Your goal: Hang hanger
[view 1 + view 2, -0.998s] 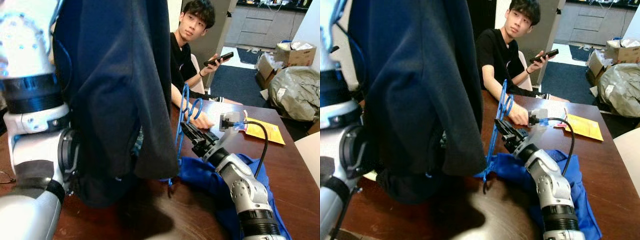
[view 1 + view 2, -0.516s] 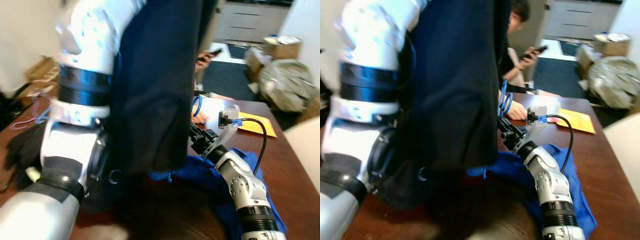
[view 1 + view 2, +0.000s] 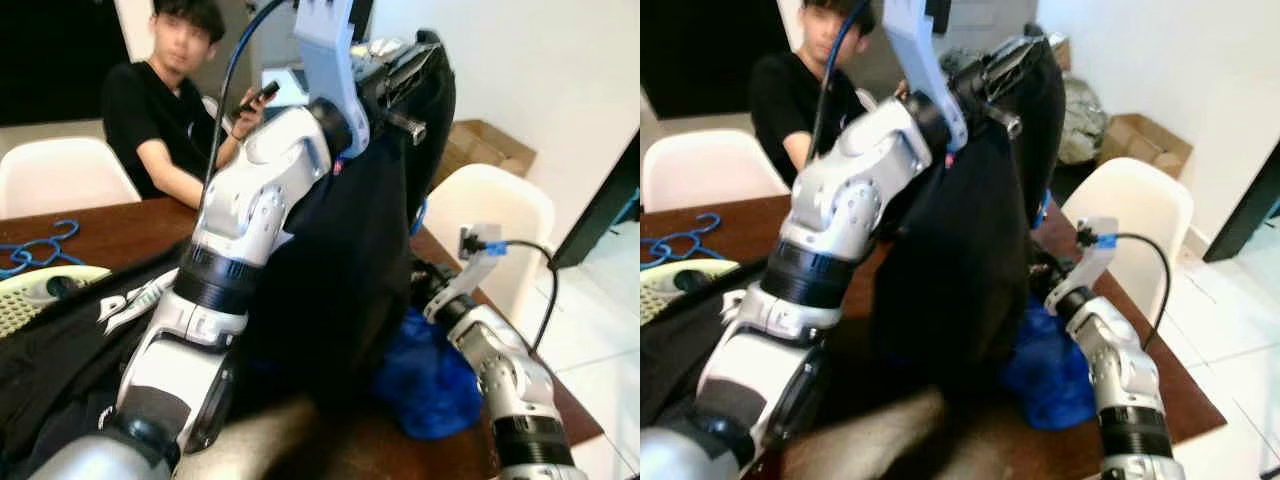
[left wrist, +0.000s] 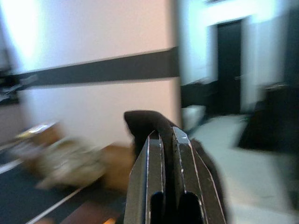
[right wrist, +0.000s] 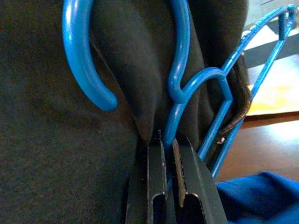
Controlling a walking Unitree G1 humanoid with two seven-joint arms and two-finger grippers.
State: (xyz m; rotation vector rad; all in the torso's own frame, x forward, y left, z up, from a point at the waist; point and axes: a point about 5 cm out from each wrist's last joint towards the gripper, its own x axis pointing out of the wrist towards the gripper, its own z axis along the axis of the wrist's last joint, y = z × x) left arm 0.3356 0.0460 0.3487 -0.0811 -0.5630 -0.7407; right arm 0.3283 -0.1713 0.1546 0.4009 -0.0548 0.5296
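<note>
Head views first: the whole picture has swung since a second ago, so that's the camera turning, not stuff moving. White wall, a white chair (image 3: 495,215) and a cardboard box (image 3: 490,152) now sit where the kitchen and bags were, and the person (image 3: 160,110) holding a phone (image 3: 258,97) has slid over to the far left. The left arm is now raised high across the middle instead of standing at the left edge, with the dark jacket (image 3: 350,270) draped from the left gripper (image 3: 405,70) at the top. The right gripper (image 3: 420,275) is still low beside the jacket, over the blue cloth (image 3: 425,375) on the brown counter (image 3: 95,230). Another blue hanger (image 3: 35,250) lies on the counter at far left. Large white printed letters show on the black garment at lower left.

Left wrist view: blurry, but the two black fingers (image 4: 152,177) are clenched nearly together on a fold of dark jacket, with wall and a dark doorway behind.

Right wrist view: the fingers (image 5: 154,172) are pinched tight on the neck of the blue hanger (image 5: 180,70), whose hook curls against the jacket fabric. Its lower bars run off toward the counter, blue cloth in the corner.
</note>
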